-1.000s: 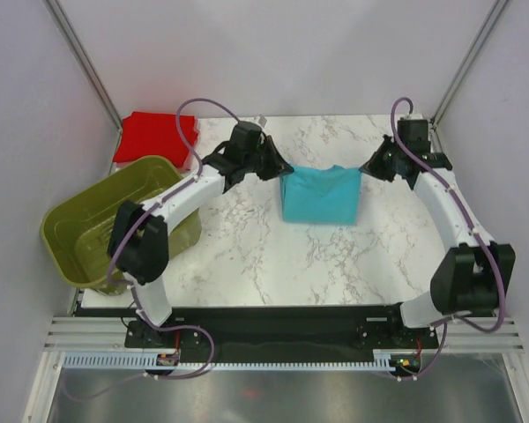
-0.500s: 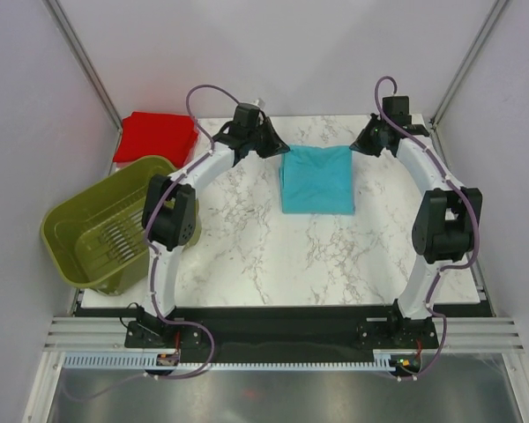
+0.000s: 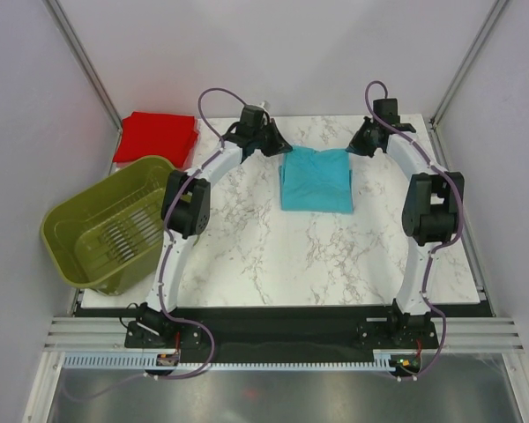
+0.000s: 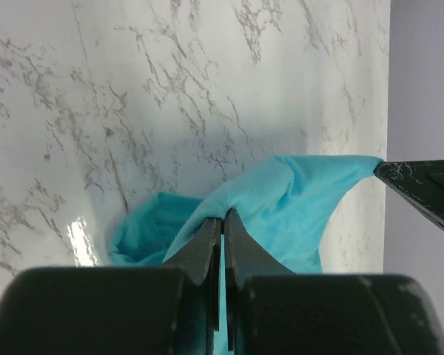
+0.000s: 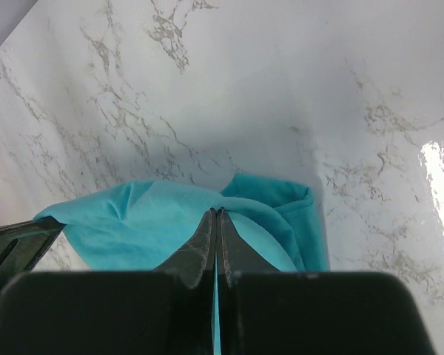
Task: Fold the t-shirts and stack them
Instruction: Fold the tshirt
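Observation:
The turquoise t-shirt (image 3: 316, 180) lies folded at the back middle of the marble table (image 3: 273, 247). My left gripper (image 3: 283, 150) is shut on its far left corner; in the left wrist view the jaws (image 4: 223, 216) pinch the cloth (image 4: 303, 200). My right gripper (image 3: 350, 150) is shut on its far right corner; in the right wrist view the jaws (image 5: 217, 214) pinch the cloth (image 5: 140, 214). The far edge is lifted slightly between the grippers. The red t-shirt (image 3: 157, 138) lies as a flat square bundle at the back left.
An olive-green slotted basket (image 3: 106, 225) stands tilted at the table's left edge, near the left arm. Grey walls close in the back and both sides. The other gripper's tip shows at the edge of each wrist view.
Both grippers have carried the turquoise shirt's edge toward the back of the table, laying it flat over itself, and now hold its far corners further back.

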Robot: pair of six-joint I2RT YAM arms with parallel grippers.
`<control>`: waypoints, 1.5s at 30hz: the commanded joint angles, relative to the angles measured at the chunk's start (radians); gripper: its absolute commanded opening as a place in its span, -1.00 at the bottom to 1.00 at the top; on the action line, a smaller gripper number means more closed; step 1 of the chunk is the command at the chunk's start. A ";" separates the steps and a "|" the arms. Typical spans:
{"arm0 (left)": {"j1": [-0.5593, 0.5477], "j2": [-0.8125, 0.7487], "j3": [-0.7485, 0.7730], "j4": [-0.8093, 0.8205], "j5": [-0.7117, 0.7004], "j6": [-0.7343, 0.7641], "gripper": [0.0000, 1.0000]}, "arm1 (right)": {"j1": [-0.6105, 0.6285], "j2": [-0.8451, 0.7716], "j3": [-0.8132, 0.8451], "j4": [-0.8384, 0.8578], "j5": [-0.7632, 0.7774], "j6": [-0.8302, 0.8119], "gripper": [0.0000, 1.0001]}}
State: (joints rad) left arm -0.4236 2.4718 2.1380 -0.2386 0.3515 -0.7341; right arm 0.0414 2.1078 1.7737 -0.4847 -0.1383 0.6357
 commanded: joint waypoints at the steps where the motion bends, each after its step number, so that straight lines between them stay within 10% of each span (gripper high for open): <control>1: 0.023 0.058 0.098 0.019 0.033 0.032 -0.95 | -0.001 0.035 0.069 0.031 0.043 -0.002 -1.00; 7: 0.052 0.116 0.169 0.019 0.040 0.012 -0.85 | -0.009 0.090 0.115 0.031 0.106 0.005 -1.00; 9: 0.057 0.118 0.183 0.019 0.049 0.030 -0.54 | -0.015 0.098 0.130 0.032 0.105 0.007 -0.96; 15: 0.059 0.026 0.122 0.021 0.089 0.133 0.00 | -0.029 0.060 0.106 0.032 0.004 -0.094 -0.14; 25: 0.022 -0.154 -0.253 0.019 0.107 0.223 0.01 | -0.074 -0.022 -0.117 0.031 -0.251 -0.338 0.11; 36: 0.009 -0.085 -0.285 0.022 0.150 0.223 -0.04 | -0.086 0.058 -0.184 0.086 -0.322 -0.401 0.11; 45: 0.020 -0.063 -0.296 0.019 0.118 0.185 -0.56 | -0.127 0.123 -0.186 0.124 -0.371 -0.390 -0.32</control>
State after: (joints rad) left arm -0.4129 2.3882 1.8462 -0.2348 0.4740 -0.5518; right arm -0.0696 2.2002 1.5951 -0.3965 -0.4892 0.2638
